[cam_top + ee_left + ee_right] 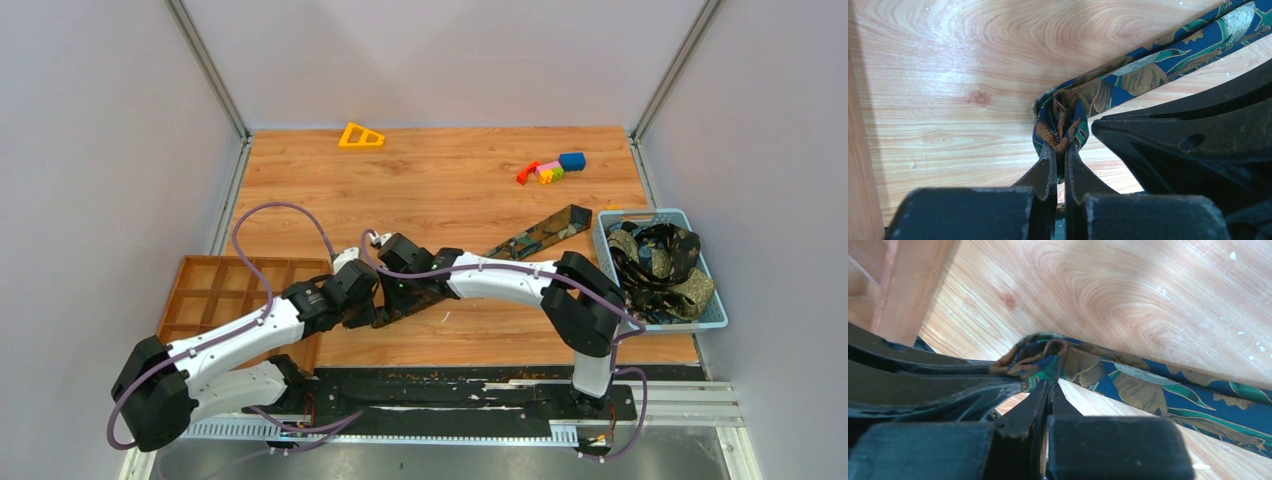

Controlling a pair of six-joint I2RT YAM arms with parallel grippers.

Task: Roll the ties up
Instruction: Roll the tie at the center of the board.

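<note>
**Both grippers on the tie's rolled end, mid-table**

Top view, left to right:
- Orange compartment tray [215,290] at 8 o'clock on the wooden table [450,190], partly under the left arm.
- Yellow triangle toy [360,136] at 11 o'clock, by the far edge.
- Left gripper [366,302] and right gripper [402,296] meet nose to nose around 6–7 o'clock, just beside the tray's right edge.
- Tie [540,232] lies flat on the wood. It runs from the grippers towards 2 o'clock, with its wide end stopping near the basket.
- Toy blocks [552,168] in a clump at 1 o'clock, well apart from the tie.
- Blue basket [612,222] at 3 o'clock, with more ties [660,262] bundled inside it.

Left wrist view:
- The fingers [1045,170] are nearly together and pinch the small coil at the tie's narrow end.
- Fabric is visible between the tips.
- The rest of the tie leaves towards 2 o'clock.
- The right gripper's black body touches the coil from 3 o'clock.

Right wrist view:
- The fingers [1035,405] are pressed together, tips against the underside of the coil at 12 o'clock.
- Can't tell whether any fabric is caught between them.
- The left gripper's body comes in from 9 o'clock.
</note>
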